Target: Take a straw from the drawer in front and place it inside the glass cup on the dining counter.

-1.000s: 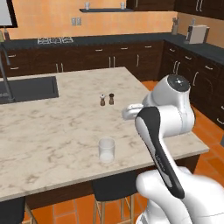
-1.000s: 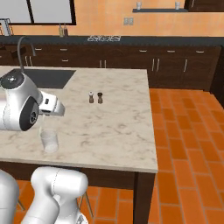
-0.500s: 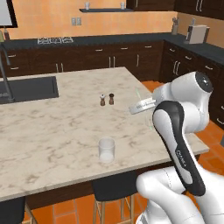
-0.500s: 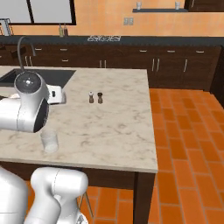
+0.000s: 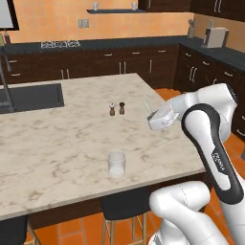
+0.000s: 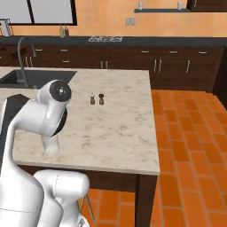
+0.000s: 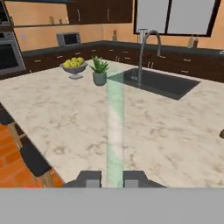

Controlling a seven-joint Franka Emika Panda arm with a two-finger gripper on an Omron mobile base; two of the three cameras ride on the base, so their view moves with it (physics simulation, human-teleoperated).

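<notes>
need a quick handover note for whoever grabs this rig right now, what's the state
End effector: shut on the straw, held above the dining counter.
Glass cup: upright near the counter's front edge, nothing in it, to the left of the end effector in the left base view.
Done: straw taken.
Left: carry the straw over the cup, lower it in, let go.

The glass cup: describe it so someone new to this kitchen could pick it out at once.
Find the dining counter, the large island with the beige veined marble top. Near its front edge stands the glass cup, alone on bare marble, well in front of the two small shakers. Unlike those narrow dark and light shakers, it is a clear, whitish tumbler without a handle.
</notes>
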